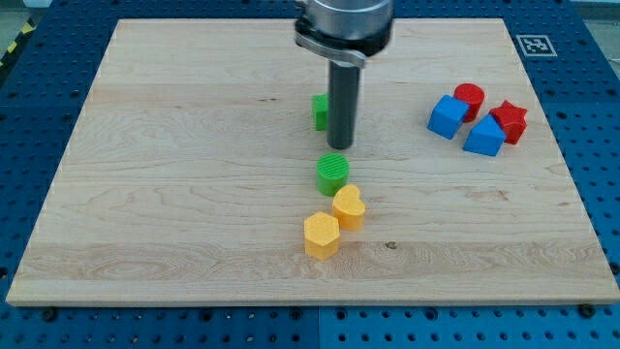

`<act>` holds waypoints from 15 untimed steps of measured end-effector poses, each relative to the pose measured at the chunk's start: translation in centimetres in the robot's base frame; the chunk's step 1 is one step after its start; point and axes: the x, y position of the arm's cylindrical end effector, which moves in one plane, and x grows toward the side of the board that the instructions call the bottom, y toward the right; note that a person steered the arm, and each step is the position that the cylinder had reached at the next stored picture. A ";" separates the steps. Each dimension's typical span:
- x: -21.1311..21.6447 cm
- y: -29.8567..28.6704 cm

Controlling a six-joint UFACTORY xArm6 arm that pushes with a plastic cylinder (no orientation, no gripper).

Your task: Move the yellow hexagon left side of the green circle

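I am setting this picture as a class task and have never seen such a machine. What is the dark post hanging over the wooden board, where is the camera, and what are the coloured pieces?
There is one picture, looking down at a slant on a wooden board; where the camera sits is not on record. The dark post is the rod of a robot arm. It has no hand and holds nothing: its tip only pushes blocks. The tip stands just above the green circle, beside a second green block half hidden behind the rod. Below the circle lie a yellow heart and, lower left, the yellow hexagon. At the view's right sits a cluster: two blue blocks, a red cylinder and a red star.
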 end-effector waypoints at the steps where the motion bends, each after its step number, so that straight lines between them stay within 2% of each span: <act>1: 3.8 2.7; 4: 13.5 7.6; 5: 16.4 5.5; 6: 17.2 1.8; 7: 17.2 1.5; 9: 16.7 -2.6; 10: 14.8 -2.0; 12: 14.1 -2.4; 15: 10.0 -8.3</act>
